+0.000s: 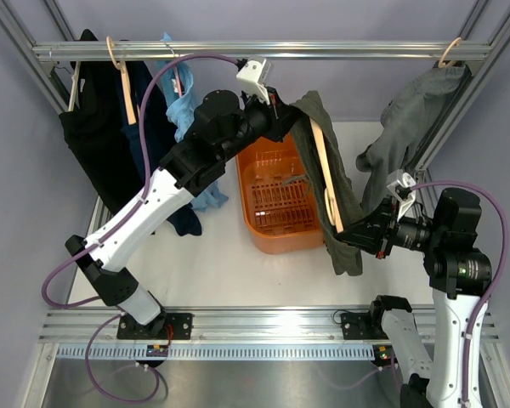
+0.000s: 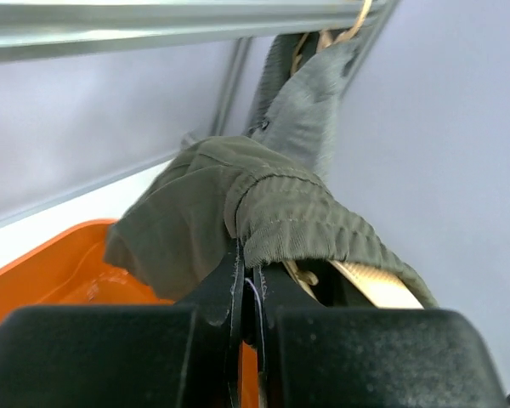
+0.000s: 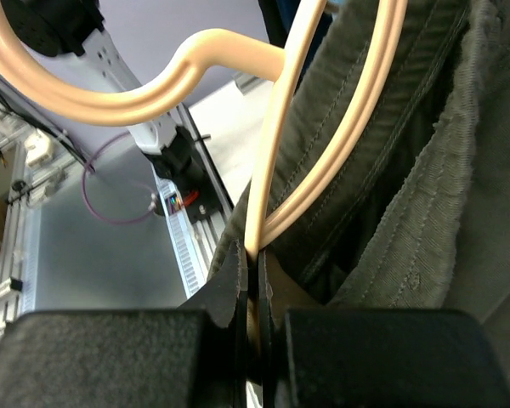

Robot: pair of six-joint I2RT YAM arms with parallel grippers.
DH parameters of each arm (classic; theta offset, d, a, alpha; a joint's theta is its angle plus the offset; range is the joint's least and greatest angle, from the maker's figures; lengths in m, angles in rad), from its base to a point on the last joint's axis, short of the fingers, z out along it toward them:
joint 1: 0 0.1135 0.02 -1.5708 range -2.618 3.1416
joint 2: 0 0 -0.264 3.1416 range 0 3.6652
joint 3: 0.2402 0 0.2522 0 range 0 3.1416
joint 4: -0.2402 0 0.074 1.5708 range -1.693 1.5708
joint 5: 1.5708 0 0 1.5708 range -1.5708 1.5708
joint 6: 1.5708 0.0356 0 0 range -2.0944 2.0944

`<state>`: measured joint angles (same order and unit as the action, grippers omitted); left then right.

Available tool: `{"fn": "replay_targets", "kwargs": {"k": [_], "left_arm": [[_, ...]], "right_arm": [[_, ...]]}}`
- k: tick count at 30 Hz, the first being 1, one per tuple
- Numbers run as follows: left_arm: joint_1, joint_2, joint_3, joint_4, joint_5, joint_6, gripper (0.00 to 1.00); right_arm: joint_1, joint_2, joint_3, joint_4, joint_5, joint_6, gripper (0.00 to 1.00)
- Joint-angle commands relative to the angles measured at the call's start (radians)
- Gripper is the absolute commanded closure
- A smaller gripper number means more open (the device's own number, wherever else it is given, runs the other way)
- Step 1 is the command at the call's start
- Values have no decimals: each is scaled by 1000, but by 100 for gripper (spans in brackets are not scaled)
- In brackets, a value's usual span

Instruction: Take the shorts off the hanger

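Observation:
The dark olive shorts (image 1: 343,194) hang draped over the pale beige hanger (image 1: 325,167), held in the air over the right side of the orange basket (image 1: 276,229). My left gripper (image 1: 282,121) is shut on the elastic waistband of the shorts (image 2: 297,217) at their upper end; a bit of the hanger (image 2: 376,286) shows just beneath. My right gripper (image 1: 350,235) is shut on the hanger's thin rod (image 3: 272,161) at its lower end. The rounded hook (image 3: 144,98) curves off to the left, and the shorts (image 3: 408,161) lie against the rod on the right.
A rail (image 1: 255,49) crosses the back. Dark and light blue clothes (image 1: 110,144) hang from pale hangers at its left. A grey garment (image 1: 412,119) hangs at its right and also shows in the left wrist view (image 2: 310,110). Frame posts stand at both sides.

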<state>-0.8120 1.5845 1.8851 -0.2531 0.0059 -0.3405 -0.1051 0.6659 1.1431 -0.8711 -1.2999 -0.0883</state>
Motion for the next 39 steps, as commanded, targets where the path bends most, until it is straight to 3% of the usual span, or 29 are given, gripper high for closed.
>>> {"fn": "replay_targets", "kwargs": {"k": [1, 9, 18, 27, 32, 39], "left_arm": [[27, -46, 60, 61, -156, 43, 100], [120, -37, 89, 40, -152, -28, 100], [154, 98, 269, -11, -142, -72, 100], [299, 144, 264, -78, -32, -118, 100], [323, 166, 278, -69, 54, -135, 100], [390, 160, 324, -110, 52, -138, 100]], "right_arm": [[2, 30, 55, -288, -65, -267, 100], [56, 29, 41, -296, -70, -265, 100], [272, -2, -46, -17, 62, -33, 100], [352, 47, -13, -109, 113, -204, 100], [400, 84, -5, -154, 145, -257, 100], [452, 101, 13, -244, 156, -366, 100]]}}
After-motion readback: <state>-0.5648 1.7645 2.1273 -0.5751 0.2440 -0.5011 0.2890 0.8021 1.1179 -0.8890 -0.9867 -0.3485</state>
